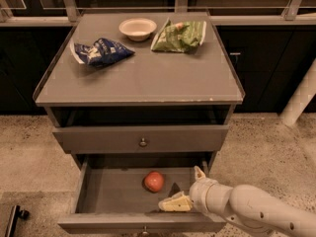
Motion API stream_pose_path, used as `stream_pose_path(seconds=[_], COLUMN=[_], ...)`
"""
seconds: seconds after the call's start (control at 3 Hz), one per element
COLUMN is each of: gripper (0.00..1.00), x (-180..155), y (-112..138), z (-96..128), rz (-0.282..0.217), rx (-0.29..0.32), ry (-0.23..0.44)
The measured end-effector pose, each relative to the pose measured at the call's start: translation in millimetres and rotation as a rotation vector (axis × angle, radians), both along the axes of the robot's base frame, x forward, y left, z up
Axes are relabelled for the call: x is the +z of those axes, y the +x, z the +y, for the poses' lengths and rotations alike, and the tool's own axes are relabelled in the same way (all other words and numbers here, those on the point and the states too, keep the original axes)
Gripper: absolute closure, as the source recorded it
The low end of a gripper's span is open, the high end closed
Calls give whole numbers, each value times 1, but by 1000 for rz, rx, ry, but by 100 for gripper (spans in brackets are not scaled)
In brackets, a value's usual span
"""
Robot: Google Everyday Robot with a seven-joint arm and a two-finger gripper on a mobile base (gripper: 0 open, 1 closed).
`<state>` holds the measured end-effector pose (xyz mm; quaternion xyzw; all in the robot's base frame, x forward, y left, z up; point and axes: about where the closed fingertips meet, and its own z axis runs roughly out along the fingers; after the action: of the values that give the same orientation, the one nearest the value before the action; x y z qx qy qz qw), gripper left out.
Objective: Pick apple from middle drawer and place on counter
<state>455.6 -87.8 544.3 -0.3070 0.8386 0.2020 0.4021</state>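
Small round red apple (pixel 154 181) mid-floor in open grey middle drawer (pixel 108 194), off all walls | cream two-finger gripper (pixel 180 187) at apple's 4 o'clock, apart, spread wide, empty | matte-grey counter (pixel 148 80): open surface along front edge.

Soft overhead light falls on the counter (pixel 148 78), leaving a pale sheen and short shadows under the white bowl (pixel 138 27) and blue bag (pixel 101 52). Behind, all dark. The middle drawer (pixel 98 191) is dimmer. The gripper (pixel 178 187), fingers apart at its right front, throws a small dark shadow beside the apple (pixel 154 181).
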Motion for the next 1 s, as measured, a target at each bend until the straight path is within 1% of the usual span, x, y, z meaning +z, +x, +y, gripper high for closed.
stream_pose_path(seconds=[0.33,0.67,1.0], gripper=[0,0,0], x=[-3,-24,-64], y=[-1,8,40], z=[1,9,27], rz=[8,12,-21], rx=[-15,-33,-23], ry=[-12,-24,-28])
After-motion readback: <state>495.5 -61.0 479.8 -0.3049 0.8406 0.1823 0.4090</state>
